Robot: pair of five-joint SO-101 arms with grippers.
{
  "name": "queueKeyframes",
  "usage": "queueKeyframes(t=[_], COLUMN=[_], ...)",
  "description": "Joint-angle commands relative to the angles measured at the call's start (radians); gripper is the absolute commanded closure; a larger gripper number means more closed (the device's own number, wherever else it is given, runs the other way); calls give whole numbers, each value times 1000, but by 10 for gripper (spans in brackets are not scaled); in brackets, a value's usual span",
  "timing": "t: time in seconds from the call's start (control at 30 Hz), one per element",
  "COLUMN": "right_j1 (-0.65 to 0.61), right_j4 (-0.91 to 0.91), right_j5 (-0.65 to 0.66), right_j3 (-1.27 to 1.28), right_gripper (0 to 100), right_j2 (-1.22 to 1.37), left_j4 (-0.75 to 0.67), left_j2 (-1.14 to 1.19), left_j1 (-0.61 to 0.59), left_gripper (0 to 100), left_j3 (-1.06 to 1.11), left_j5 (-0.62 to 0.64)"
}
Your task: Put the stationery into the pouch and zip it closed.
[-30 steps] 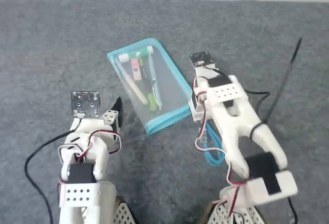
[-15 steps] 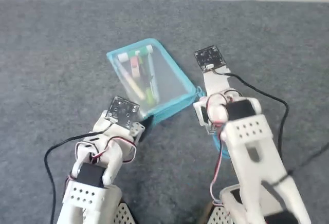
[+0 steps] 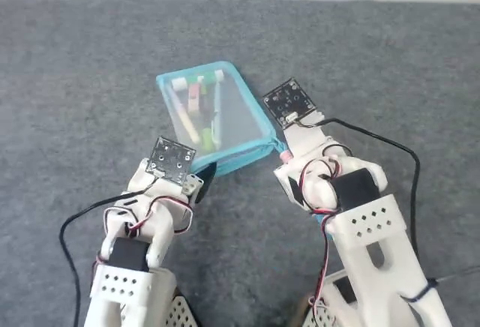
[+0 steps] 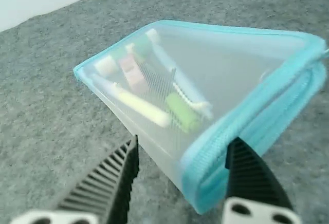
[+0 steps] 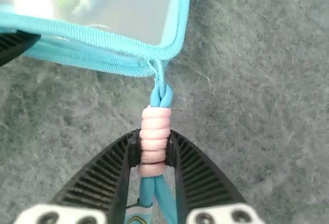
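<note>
- Pouch [image 3: 214, 117]: clear, teal-edged, its near edge lifted off the grey carpet-like table cover [image 3: 90, 64], upper centre of the high view, one corner turned toward each arm.
- Stationery [image 3: 199, 109]: inside the pouch, seen through the clear face. White-capped, pink, green and pale blue pieces lie bunched toward its left half in the high view.
- Right gripper [image 5: 153, 137]: fingers pressed in on the pink zipper pull [image 5: 153, 142], one on each side. A teal cord runs from the pull up to the pouch's corner, where the zipper line ends.
- High view: this gripper sits just right of the pouch's lower right corner.
- Left gripper [image 4: 185, 149]: fingers spread, straddling the pouch's near teal corner. Cannot tell whether either finger touches it.
- High view: the left gripper's dark fingertip meets the pouch's lower edge, centre of frame.
</note>
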Motion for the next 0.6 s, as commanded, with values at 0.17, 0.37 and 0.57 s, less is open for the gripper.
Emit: queueKeyframes(t=[0.17, 0.37, 0.57], right_j1=[-13, -15, -45], right_j4=[13, 151, 240], right_j5=[41, 51, 51], right_j3=[-20, -143, -227], right_gripper=[992, 992, 992], right_j2=[-48, -48, -48], left_j4=[-43, -92, -117], left_j2=[-9, -9, -9], left_j1=[14, 8, 5], left_gripper=[746, 749, 749], left_j3=[-4, 16, 28], left_j5=[-12, -11, -12])
